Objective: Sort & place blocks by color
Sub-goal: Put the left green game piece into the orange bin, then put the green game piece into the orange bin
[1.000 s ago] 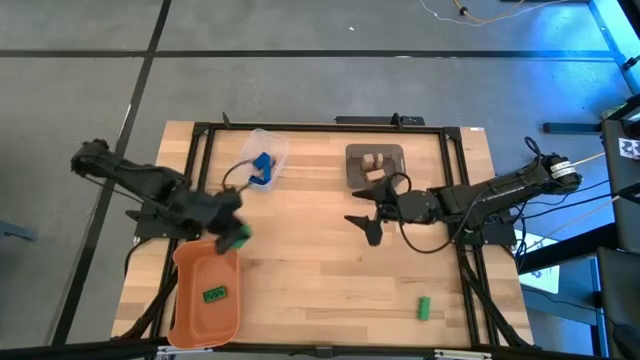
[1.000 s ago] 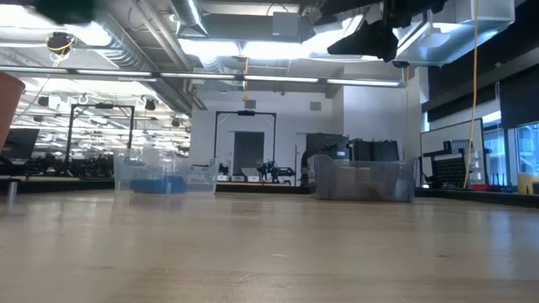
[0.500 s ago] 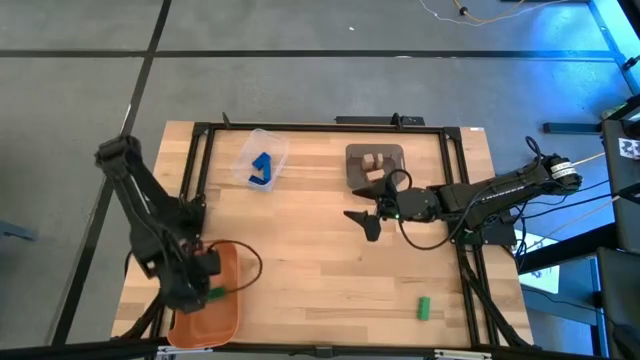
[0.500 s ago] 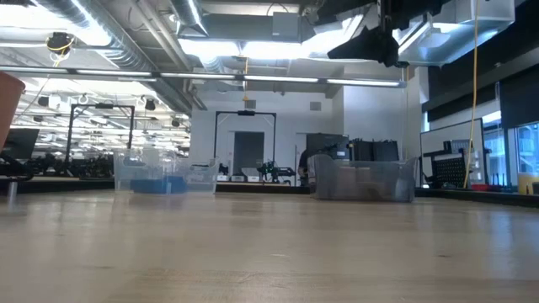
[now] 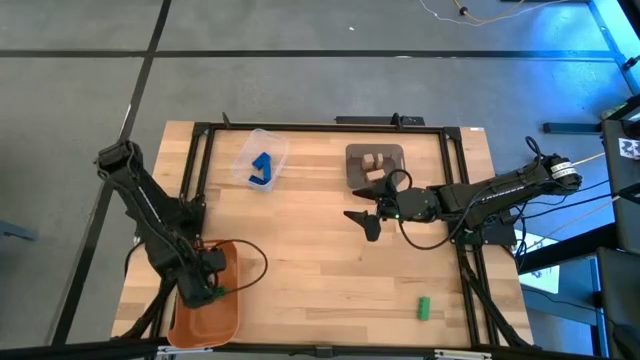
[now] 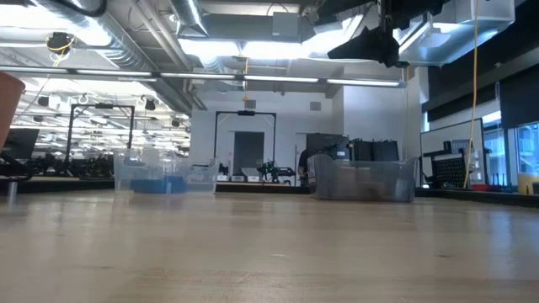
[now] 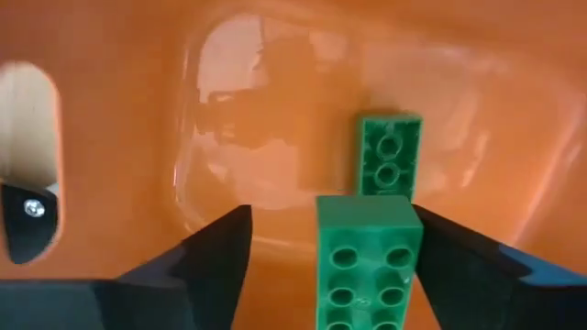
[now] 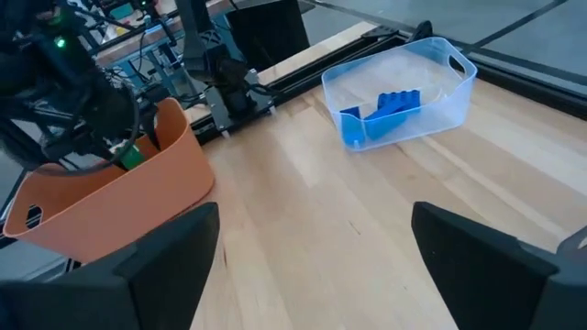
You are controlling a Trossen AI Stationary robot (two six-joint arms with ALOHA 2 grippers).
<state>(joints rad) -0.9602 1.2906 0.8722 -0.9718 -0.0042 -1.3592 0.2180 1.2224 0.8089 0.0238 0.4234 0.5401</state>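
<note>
My left gripper (image 5: 205,287) points down into the orange tray (image 5: 228,318) at the table's near left, its fingers open. A green brick (image 7: 370,266) stands between the fingers. There is a clear gap to one finger (image 7: 215,257), and the brick's other side is close against the other finger (image 7: 459,266). A second green brick (image 7: 390,154) lies flat on the tray's floor just beyond. My right gripper (image 5: 366,222) hovers open over the table's middle with nothing between its fingers (image 8: 316,209). My left gripper comes at the green brick from above, fingers pointing down on either side of its long sides. One long side (image 7: 415,240) lies right by one finger; I cannot tell whether they touch. The other finger stands clear of it.
A clear tub (image 5: 262,160) with blue bricks (image 8: 383,108) stands at the far left. A grey tub (image 5: 375,163) with tan bricks stands at the far middle. One loose green brick (image 5: 424,308) lies on the table near the front right.
My left gripper has swung from the tray's far right corner toward the table's near left and down into the orange tray, tipping to point straight down, with the green brick between its fingers. My right arm has kept its place.
</note>
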